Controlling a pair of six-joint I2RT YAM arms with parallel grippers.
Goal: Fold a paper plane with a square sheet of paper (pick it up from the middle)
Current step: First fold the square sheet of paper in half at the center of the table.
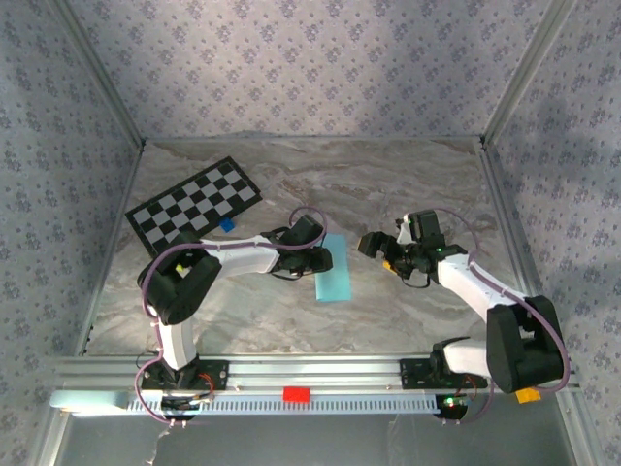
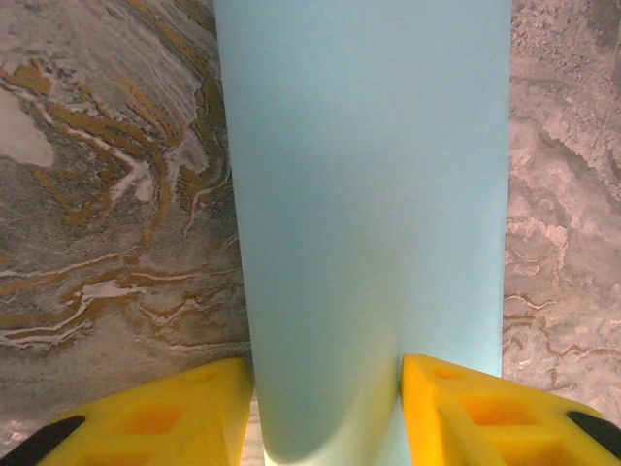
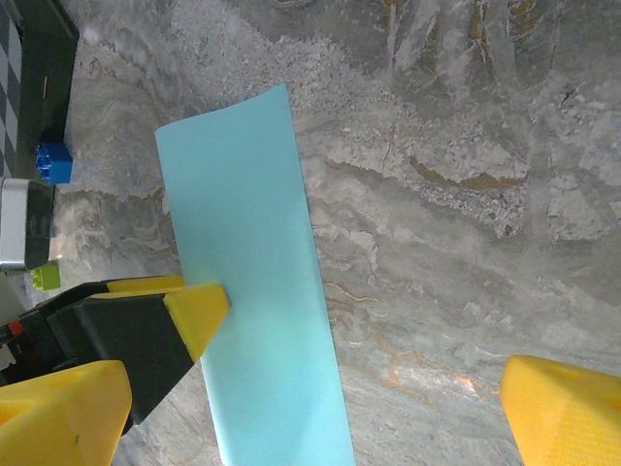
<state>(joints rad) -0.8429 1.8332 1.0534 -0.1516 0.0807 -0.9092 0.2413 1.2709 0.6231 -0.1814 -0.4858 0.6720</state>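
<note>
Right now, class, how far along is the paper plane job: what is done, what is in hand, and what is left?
Done: the square sheet of paper lies as a narrow strip, seemingly doubled over once. In hand: the left gripper has a finger on each side of it, though whether it grips is unclear. The right gripper stands open, apart from it. Left: the nose and wing folds, since the strip's visible end is square.

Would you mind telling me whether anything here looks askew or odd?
The sheet of paper looks like a narrow strip, not a flat square, seemingly bowed between the fingers of the left gripper. Nothing looks spilled or torn.
</note>
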